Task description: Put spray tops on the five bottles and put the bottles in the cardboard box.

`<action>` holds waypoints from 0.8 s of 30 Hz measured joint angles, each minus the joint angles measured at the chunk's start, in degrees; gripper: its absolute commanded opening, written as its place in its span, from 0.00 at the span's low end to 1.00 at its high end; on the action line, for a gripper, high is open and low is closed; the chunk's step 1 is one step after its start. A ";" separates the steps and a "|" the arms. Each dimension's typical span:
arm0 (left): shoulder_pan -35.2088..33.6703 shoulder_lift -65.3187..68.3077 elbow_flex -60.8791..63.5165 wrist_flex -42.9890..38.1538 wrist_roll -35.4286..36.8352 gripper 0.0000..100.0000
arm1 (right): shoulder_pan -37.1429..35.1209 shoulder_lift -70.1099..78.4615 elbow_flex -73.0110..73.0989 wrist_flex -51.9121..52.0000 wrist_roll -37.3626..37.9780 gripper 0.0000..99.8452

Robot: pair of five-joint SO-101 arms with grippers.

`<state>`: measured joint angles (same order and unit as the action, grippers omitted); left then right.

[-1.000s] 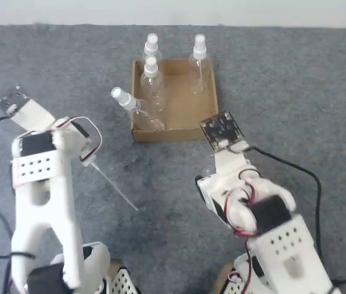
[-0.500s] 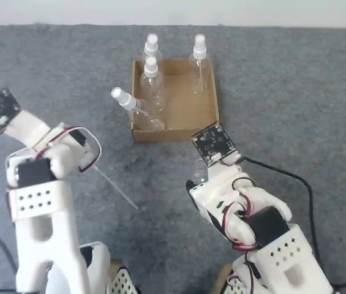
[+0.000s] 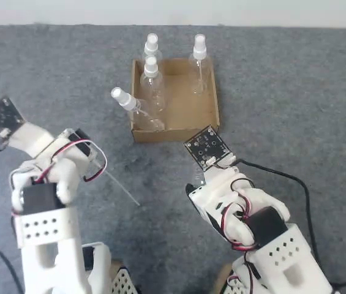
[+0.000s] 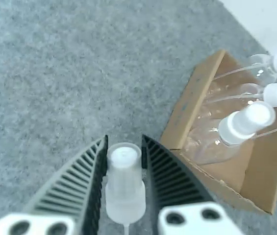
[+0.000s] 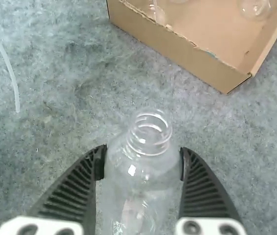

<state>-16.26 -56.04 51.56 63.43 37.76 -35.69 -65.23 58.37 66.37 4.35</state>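
Note:
My left gripper is shut on a white spray top; its thin dip tube slants down above the carpet. In the high view this gripper sits left of the cardboard box. My right gripper is shut on a clear bottle with an open neck, held upright just in front of the box. Several capped bottles stand in the box; one capped bottle leans over its left wall.
Grey carpet covers the table. Bare carpet lies to the right of the box and between the two arms. The dip tube is also near my right gripper's side. A pale wall runs along the far edge.
My left arm has lifted a little with the spray top. My right arm has pulled back from the box, a little to the left, with the bottle in it.

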 measured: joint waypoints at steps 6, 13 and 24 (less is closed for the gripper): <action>-0.09 -5.71 2.55 -0.26 -0.18 0.01 | 0.00 0.00 0.00 0.00 0.00 0.07; -0.09 -9.14 5.01 -2.99 -1.14 0.01 | 0.09 -3.52 0.26 0.00 0.00 0.03; -0.18 -10.29 5.01 -3.08 -1.14 0.01 | -3.25 -22.59 11.60 -3.34 5.27 0.03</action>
<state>-16.44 -66.33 56.57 60.35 36.62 -38.95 -87.82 69.98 63.03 9.63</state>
